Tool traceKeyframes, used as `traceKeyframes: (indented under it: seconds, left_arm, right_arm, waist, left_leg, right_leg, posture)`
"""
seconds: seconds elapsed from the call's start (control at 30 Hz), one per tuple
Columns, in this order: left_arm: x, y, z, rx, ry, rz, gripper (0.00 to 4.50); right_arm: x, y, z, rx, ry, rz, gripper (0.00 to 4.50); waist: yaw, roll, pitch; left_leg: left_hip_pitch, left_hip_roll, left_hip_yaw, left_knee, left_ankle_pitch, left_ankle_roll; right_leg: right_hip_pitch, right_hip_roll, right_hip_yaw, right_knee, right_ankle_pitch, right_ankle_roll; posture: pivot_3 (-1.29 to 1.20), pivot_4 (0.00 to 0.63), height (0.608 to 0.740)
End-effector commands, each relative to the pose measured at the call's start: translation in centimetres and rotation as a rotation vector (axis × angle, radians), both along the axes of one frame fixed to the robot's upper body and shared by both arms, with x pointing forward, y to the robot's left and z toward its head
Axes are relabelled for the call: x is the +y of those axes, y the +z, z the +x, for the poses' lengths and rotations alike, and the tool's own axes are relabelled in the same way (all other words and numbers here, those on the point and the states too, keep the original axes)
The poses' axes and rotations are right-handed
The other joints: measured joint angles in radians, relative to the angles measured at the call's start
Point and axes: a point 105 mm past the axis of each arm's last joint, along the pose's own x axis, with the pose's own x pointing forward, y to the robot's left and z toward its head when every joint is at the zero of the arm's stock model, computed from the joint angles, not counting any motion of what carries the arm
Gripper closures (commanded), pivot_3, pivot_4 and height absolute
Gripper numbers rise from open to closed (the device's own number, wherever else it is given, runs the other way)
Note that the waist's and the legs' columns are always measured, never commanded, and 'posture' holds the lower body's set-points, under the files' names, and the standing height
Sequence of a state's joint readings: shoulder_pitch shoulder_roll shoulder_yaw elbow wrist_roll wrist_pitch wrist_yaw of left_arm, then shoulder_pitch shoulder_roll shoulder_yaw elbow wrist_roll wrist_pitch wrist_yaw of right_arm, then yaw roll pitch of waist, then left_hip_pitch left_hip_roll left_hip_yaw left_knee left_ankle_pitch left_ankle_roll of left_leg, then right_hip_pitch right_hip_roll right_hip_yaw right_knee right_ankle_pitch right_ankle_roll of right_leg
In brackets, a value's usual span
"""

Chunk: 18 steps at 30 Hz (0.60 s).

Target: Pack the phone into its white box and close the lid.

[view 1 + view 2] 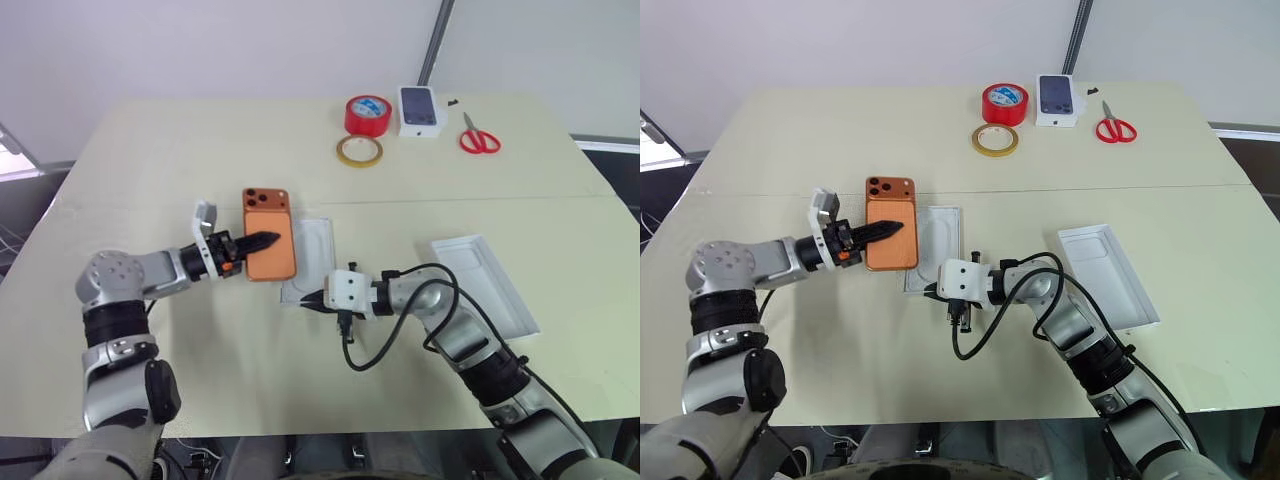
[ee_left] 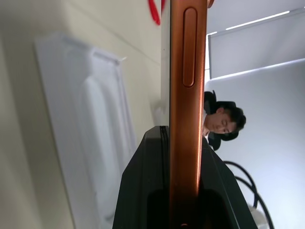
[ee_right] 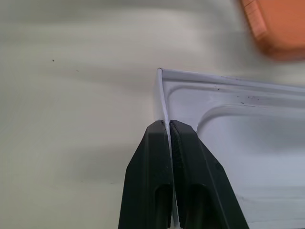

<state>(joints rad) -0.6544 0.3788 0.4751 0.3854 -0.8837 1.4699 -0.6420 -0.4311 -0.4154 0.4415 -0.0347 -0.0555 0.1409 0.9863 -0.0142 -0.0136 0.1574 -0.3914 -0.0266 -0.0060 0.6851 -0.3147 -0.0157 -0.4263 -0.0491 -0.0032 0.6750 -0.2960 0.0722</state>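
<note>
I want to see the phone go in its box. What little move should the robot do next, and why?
Probably carry the phone, clamped in the left gripper, sideways over the white box beside it. The right gripper already pinches the box's rim, steadying it.

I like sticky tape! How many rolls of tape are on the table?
2. The red tape roll stands at the far side of the table, left of the small phone box; the yellow tape ring lies flat just in front of it.

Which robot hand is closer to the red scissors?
Right. The right gripper pinches the white box wall mid-table; the left gripper holds the phone farther from the scissors.
</note>
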Motion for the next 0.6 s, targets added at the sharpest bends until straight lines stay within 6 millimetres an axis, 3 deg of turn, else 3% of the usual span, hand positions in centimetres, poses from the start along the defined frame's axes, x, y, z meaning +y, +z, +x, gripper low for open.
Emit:
traceKeyframes:
  seconds: [0.03,0.1,0.33,0.5,0.6]
  left_arm:
    - [-0.5,1.1,-0.1,-0.060,-0.017,-0.025,4.50]
    - [-0.9,0.9,-0.3,-0.059,-0.029,-0.023,4.50]
    - [-1.4,1.0,-0.5,-0.067,-0.046,-0.013,4.50]
    - [-2.9,0.8,-0.7,-0.061,-0.084,-0.019,4.50]
    - [-3.9,0.4,-1.1,-0.042,-0.112,-0.029,4.50]
  right_arm:
    - [-0.4,1.1,-0.2,-0.007,-0.009,0.031,3.07]
    - [-0.8,2.1,-0.6,-0.032,0.009,0.027,2.08]
    - [-3.0,6.7,-1.5,0.007,-0.005,0.152,2.08]
    - [-7.0,6.4,1.1,0.003,-0.176,0.138,2.08]
    - [-8.2,6.0,2.0,-0.019,-0.226,0.122,2.08]
  waist:
    - [0.000,0.000,0.000]
    - [0.002,0.000,0.000]
    - [0.001,0.000,0.000]
    - [0.005,0.000,0.000]
    - [0.004,0.000,0.000]
  left_leg:
    - [0.000,0.000,0.000,0.000,0.000,0.000]
    - [0.000,0.000,0.000,0.000,0.000,0.000]
    - [0.000,0.000,0.000,0.000,0.000,0.000]
    - [0.000,0.000,0.000,0.000,0.000,0.000]
    - [0.000,0.000,0.000,0.000,0.000,0.001]
  right_leg:
    - [0.000,0.000,0.000,0.000,0.000,0.000]
    - [0.000,0.000,0.000,0.000,0.000,0.000]
    - [0.000,0.000,0.000,0.000,0.000,0.000]
    - [0.001,0.000,0.000,0.000,0.000,0.000]
    - [0.001,0.000,0.000,-0.001,0.000,0.000]
  posture:
    - [0.00,0.150,0.740]
    - [0.00,0.150,0.740]
    - [0.00,0.150,0.740]
    - [0.00,0.150,0.740]
    - [0.00,0.150,0.740]
